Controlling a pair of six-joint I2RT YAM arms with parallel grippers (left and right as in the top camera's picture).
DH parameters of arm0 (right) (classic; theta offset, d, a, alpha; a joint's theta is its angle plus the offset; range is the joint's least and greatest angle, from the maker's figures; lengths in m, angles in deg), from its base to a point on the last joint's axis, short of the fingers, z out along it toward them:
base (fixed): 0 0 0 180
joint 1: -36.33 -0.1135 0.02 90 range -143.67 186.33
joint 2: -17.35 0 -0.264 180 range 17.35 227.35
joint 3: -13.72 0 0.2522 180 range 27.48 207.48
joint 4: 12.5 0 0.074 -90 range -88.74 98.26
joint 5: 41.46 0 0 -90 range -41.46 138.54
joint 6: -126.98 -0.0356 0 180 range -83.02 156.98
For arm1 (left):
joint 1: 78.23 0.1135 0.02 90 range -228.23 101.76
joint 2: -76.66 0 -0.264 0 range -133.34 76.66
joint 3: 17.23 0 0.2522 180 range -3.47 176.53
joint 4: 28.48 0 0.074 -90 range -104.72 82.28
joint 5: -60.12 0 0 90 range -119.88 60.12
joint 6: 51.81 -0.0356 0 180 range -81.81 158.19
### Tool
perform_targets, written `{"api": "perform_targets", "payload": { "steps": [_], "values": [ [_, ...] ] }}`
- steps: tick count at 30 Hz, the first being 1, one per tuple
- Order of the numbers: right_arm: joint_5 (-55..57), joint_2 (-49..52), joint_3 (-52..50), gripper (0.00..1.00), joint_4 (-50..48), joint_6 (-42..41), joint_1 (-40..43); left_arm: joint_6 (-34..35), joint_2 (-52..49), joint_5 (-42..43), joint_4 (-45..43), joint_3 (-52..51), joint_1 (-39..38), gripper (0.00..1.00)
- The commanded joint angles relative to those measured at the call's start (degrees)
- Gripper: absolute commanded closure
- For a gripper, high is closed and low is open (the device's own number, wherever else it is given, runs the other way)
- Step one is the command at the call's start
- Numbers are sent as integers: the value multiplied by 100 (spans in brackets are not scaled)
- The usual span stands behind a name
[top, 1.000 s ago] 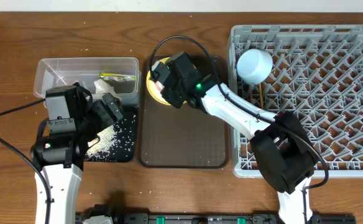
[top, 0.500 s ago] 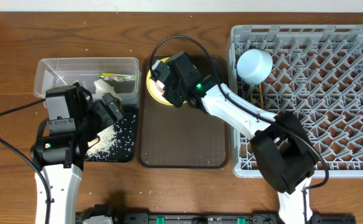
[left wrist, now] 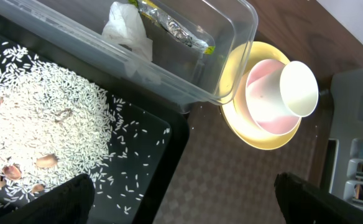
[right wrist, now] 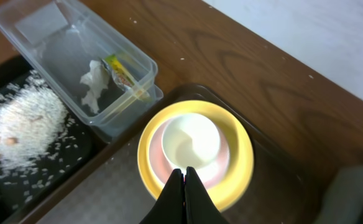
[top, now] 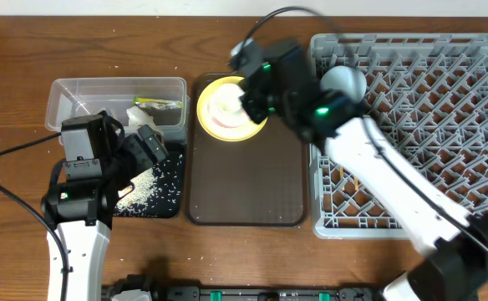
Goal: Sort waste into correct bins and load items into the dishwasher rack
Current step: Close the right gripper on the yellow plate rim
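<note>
The yellow plate [top: 227, 109] lies at the far end of the brown serving tray [top: 244, 184], with a pink dish and the white cup [right wrist: 191, 142] on it. My right gripper [right wrist: 184, 169] hovers above the cup's near rim, shut, with nothing visible between its fingers. The light blue bowl [top: 346, 84] sits in the grey dishwasher rack [top: 444, 109], partly behind my right arm. The tissue [left wrist: 127, 31] and the snack wrapper [left wrist: 175, 25] lie in the clear tub [top: 114, 81]. Rice [left wrist: 38, 118] covers the black tray [left wrist: 163, 162]. My left gripper [left wrist: 188, 205] is open over that tray's right edge.
The rack fills the right side of the table. The clear tub and the black tray stand one behind the other at the left, hard against the brown tray. My left arm's base [top: 77, 209] and its cable are at the front left.
My right arm has lifted and swung right off the plate, uncovering the plate and cup, and its jaws have closed. The left arm has not moved.
</note>
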Motion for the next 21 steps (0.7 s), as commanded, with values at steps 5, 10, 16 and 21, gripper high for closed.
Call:
{"api": "perform_targets", "payload": {
  "steps": [5, 10, 16, 21],
  "values": [
    [-977, 9, 33, 87, 400, -254, 356, -72, -7, -13, -2, 125, 22, 4],
    [-981, 372, 28, 74, 715, -26, 271, -72, -7, -13, -2, 125, 22, 4],
    [-979, 1078, 28, 71, 1036, 273, -136, -72, -7, -13, -2, 125, 22, 4],
    [-730, 1609, 28, 73, 1147, 796, -551, -72, -7, -13, -2, 125, 22, 4]
  ]
}}
